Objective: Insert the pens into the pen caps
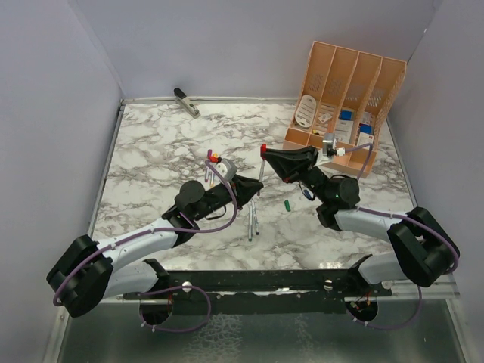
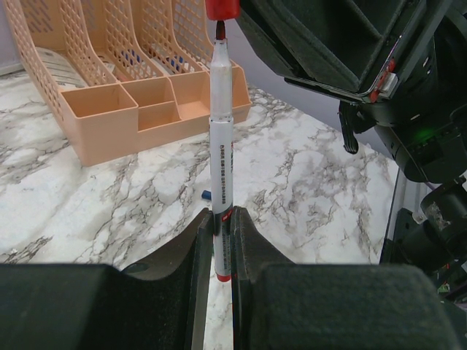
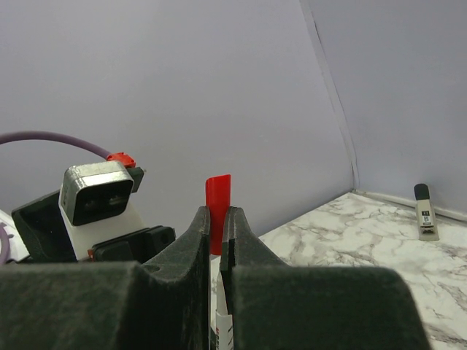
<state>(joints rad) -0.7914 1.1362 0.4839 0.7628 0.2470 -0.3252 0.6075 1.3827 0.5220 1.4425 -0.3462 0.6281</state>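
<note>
While the left gripper pinches the red-ended pen near its lower end, jaws nearly closed on the barrel, the pen juts out over the middle of the marble table. Its nib is at the mouth of the red cap, which the right gripper clamps between almost fully closed jaws.

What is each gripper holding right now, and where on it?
Left gripper pinches the red-ended pen near its rear end; right gripper pinches the red cap across its sides.
</note>
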